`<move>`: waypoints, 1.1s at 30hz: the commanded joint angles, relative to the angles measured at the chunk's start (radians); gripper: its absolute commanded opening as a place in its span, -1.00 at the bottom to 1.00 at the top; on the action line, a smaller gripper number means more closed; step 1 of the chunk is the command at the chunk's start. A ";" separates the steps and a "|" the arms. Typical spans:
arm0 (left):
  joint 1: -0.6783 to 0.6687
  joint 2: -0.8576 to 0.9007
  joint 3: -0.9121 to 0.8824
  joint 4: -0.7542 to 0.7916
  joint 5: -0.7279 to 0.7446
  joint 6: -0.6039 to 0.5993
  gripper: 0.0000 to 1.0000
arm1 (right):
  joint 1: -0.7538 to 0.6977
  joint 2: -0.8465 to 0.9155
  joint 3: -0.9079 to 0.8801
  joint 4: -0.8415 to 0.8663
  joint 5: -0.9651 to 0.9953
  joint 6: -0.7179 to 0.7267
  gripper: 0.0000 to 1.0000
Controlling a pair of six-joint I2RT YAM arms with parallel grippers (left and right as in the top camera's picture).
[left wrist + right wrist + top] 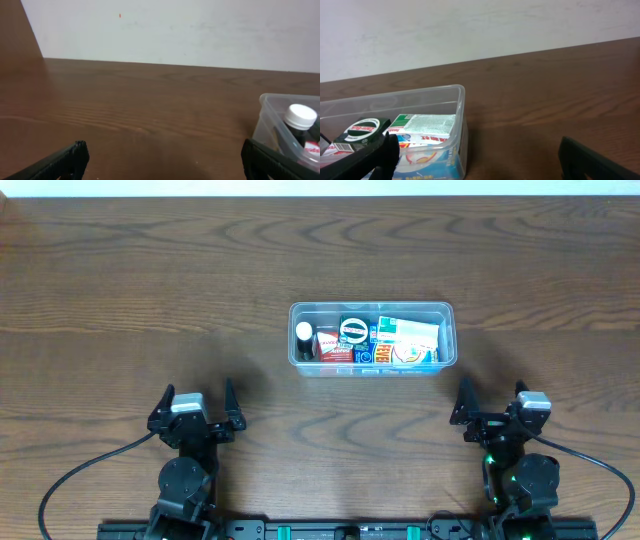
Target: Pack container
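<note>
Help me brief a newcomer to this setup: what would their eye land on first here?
First, the clear container at the middle of the table, filled with small colourful packets, with a white-capped bottle at its left end. Next, the left hand and right hand near the front edge, both open, empty and apart from the container.

PLACE: you look at a robot test room, like a lab | WHY: you see a left arm (pixel 185 470) and a right arm (pixel 520 475) on a black rail (pixel 250 530) at the edge of a brown wood table (pixel 120 270), with a black cable (pixel 100 455) looping out | ALSO: you see a plain white wall (pixel 175 30) behind, and a clear container (pixel 372 308) of small packs set in the middle
</note>
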 commanded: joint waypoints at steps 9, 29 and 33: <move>0.006 0.004 -0.021 -0.005 -0.028 0.031 0.96 | 0.000 0.001 -0.002 -0.002 0.006 -0.015 0.98; 0.175 0.004 -0.021 -0.002 0.190 -0.082 0.96 | 0.000 0.001 -0.002 -0.002 0.006 -0.015 0.98; 0.175 0.004 -0.021 -0.011 0.254 -0.082 0.96 | 0.000 0.001 -0.002 -0.002 0.006 -0.015 0.98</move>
